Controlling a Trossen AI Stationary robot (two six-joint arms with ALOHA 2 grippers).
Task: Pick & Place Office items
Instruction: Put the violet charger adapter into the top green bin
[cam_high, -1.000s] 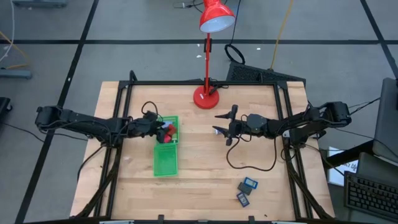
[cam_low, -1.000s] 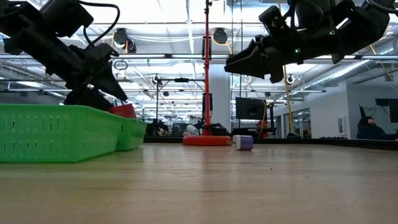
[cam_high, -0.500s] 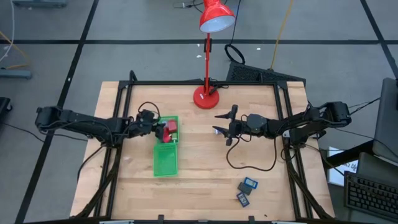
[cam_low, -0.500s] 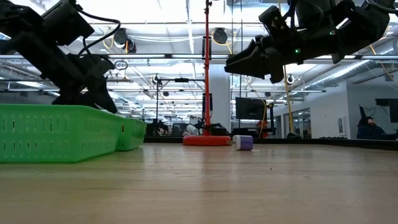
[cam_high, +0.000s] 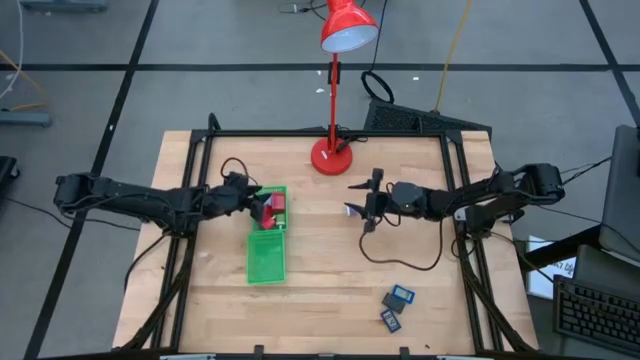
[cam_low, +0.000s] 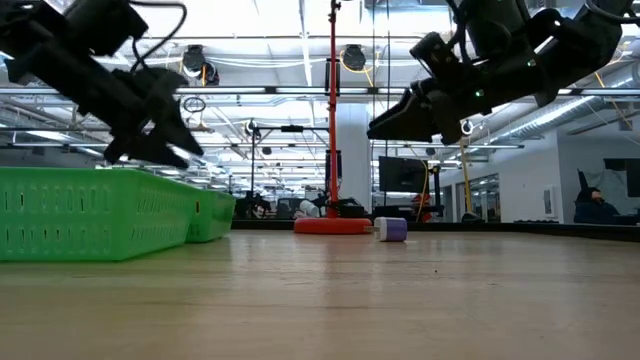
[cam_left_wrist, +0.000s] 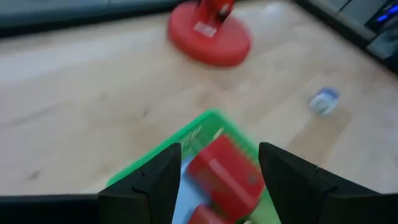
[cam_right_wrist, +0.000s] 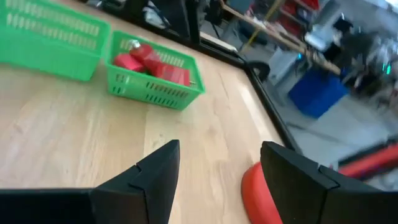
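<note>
Left gripper (cam_high: 252, 203) jaws apart, empty, above red blocks (cam_high: 274, 210) in green tray (cam_high: 267, 255) (far compartment). Right gripper (cam_high: 362, 206) parted, empty, over whitish-blue bit (cam_high: 351, 209).

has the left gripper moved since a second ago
Yes. In the high view the left gripper has moved only slightly and is still over the far compartment of the green tray. The tray itself stayed put.
</note>
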